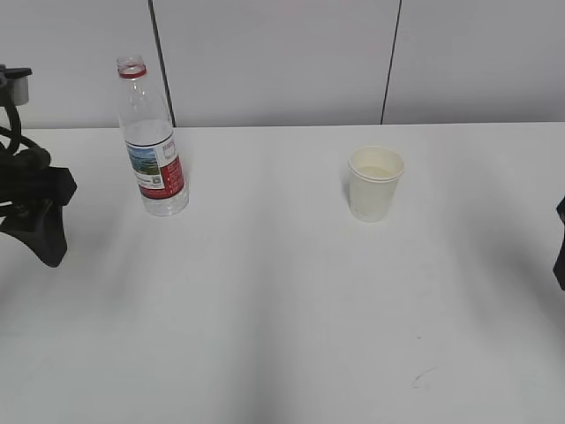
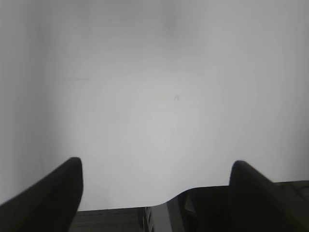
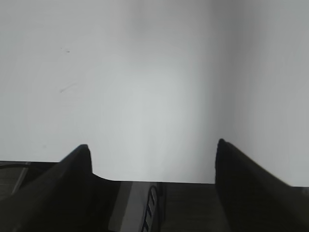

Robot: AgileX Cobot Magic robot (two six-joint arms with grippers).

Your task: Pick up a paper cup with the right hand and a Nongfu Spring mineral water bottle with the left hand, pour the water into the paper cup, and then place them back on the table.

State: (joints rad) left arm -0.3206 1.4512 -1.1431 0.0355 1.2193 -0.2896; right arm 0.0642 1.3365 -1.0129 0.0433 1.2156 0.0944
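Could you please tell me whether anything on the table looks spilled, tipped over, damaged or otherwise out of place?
Nothing is spilled or tipped. The tall clear plastic bottle with the red-and-white label stands upright without a cap, and the small cream-white paper cup stands upright apart from it. The only blemish is a small dark scuff mark on the white tabletop.

You see a clear bottle (image 1: 152,141) with a red ring at its neck and a red-and-white label carrying a green landscape picture. To the bottle's right stands a cream-white cup (image 1: 375,184), its inside a pale yellowish tone. Both rest on a plain white table (image 1: 265,309) with a small dark scuff near its front right. Left of the bottle, the arm (image 1: 31,208) is black. Behind the bottle, the wall (image 1: 274,62) is pale grey with thin dark seams.
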